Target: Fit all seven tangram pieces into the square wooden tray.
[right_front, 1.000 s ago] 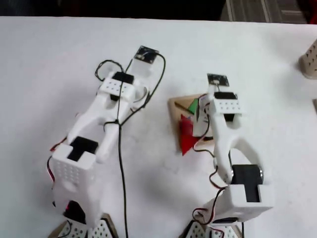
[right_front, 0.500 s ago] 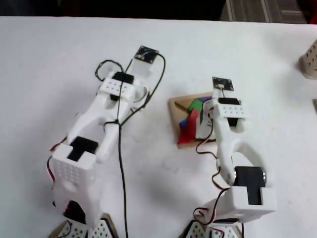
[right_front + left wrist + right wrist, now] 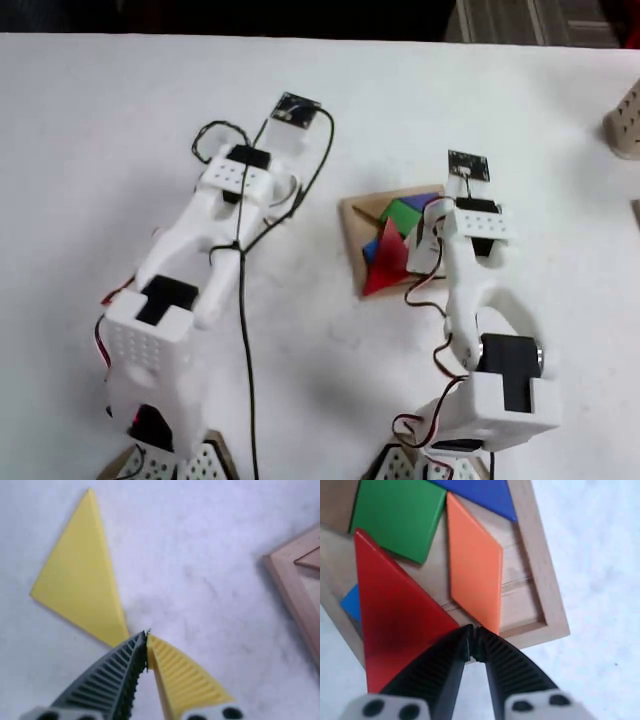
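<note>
High view: the square wooden tray sits at frame centre, my right arm covering its right side, and the red triangle overhangs its lower rim. Right wrist view: my right gripper is closed on nothing just beside that triangle, with the orange parallelogram, green square and blue triangle in the tray. Left wrist view: my left gripper, pinched together and empty, sits at a corner of a yellow triangle on the table.

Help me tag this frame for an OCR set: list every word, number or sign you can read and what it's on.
None can be read.
The red triangle, green piece, orange piece, blue piece, yellow triangle and wooden tray are plain.
The left wrist's dark board and right wrist's dark board bear specks too small to read.
</note>
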`<state>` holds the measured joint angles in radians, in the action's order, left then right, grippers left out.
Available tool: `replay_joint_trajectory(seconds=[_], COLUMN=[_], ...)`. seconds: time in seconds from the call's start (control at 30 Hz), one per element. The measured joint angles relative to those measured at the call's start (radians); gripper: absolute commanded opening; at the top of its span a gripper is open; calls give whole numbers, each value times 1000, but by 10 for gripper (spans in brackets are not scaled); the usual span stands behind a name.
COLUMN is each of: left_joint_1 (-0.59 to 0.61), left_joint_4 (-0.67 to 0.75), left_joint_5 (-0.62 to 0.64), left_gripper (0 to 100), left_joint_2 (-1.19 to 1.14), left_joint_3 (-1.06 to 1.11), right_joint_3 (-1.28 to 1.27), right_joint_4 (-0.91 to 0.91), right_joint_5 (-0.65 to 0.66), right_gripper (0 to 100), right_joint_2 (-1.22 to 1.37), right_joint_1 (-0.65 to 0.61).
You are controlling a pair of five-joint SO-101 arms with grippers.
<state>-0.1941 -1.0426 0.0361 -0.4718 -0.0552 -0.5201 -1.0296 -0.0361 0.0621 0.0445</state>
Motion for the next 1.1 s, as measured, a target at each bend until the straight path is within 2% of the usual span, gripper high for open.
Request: replay_joint_trajectory(seconds=[0.23,0.47,0.67,0.97,1.1], left_joint_1=[0,0,2,51,46], left_joint_4=[0,0,0,0,0], left_joint_5=[0,0,0,0,0], left_gripper=[31,31,31,31,31], left_joint_2=[0,0,0,-2,-2], left_joint_3=[0,0,0,-41,-41], right_joint_3=[58,110,112,112,175], right_joint_4=[-69,-149,-140,-17,-15], right_joint_5=[0,-69,-126,-149,-150], right_gripper=[17,17,20,18,20], right_joint_2=[-11,-118,-135,-23,-20], right_joint_1=[-5,-120,-236,-247,-301])
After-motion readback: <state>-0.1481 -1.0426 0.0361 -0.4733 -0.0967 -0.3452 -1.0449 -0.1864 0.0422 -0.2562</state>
